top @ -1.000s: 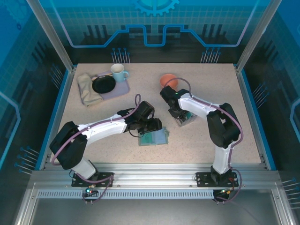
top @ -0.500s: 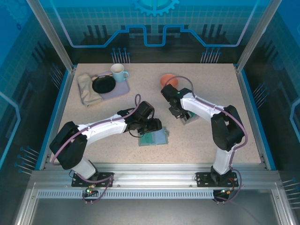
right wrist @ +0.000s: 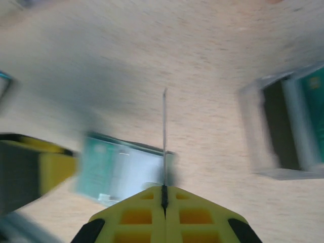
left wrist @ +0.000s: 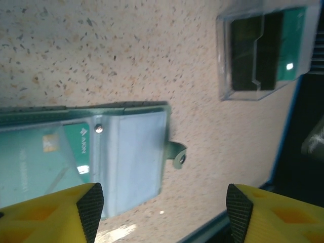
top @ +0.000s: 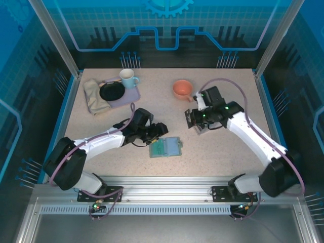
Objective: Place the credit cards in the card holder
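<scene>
Jaws of my left gripper (top: pixel 159 132) (left wrist: pixel 162 202) stand wide apart and hold nothing. My left arm lies low and long, stretched from the 7 o'clock corner of the table (top: pixel 228 157) toward the middle. The gripper hangs at 10 o'clock of the card holder (top: pixel 166 148) (left wrist: pixel 126 152), which lies open and flat near the 6 o'clock edge. A teal card (left wrist: pixel 40 157) sits in its pocket.

My right arm bends up high from the 5 o'clock corner and reaches toward 11 o'clock. My right gripper (top: pixel 194 121) (right wrist: pixel 164 190) is pinched tight on one credit card (right wrist: pixel 164 136), thin edge toward my camera, off the table. The clear box (top: pixel 203 127) (left wrist: pixel 263 50) sits at 2 o'clock of the card holder, with dark and green cards inside.
</scene>
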